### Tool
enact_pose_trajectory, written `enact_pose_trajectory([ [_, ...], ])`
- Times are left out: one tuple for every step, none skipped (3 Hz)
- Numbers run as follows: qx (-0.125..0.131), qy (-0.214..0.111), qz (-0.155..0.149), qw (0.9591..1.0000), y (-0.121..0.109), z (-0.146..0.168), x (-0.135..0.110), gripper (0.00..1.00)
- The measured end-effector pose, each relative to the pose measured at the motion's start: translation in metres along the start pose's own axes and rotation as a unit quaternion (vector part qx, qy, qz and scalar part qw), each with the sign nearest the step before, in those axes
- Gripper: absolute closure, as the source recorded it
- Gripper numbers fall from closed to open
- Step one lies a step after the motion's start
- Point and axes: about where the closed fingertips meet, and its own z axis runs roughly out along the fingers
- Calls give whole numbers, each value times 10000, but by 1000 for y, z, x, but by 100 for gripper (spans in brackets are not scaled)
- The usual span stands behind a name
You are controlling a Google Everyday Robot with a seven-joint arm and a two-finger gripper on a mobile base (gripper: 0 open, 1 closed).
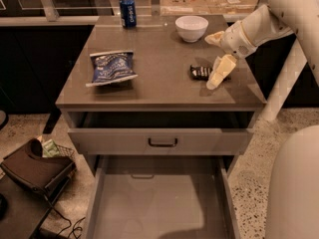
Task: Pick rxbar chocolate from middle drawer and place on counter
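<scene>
The rxbar chocolate (200, 72), a small flat black wrapper with white print, lies on the counter (159, 49) near its right edge. My gripper (217, 55) hangs just right of the bar and slightly above it, open and empty. Its lower finger (220, 71) is next to the bar's right end, and the upper finger (215, 38) points toward the bowl. The middle drawer (154, 203) is pulled wide open below, and its pale grey floor is bare.
A crinkled blue-and-white chip bag (110, 67) lies on the counter's left half. A blue can (127, 10) and a white bowl (192, 28) stand at the back. The upper drawer (162, 142) with a dark handle is slightly open. A black bag (35, 168) sits on the floor at left.
</scene>
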Motion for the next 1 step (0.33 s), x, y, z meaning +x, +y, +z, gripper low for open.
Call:
enact_pose_trajectory([
  [-1,0,0,10000,0,0,0,0],
])
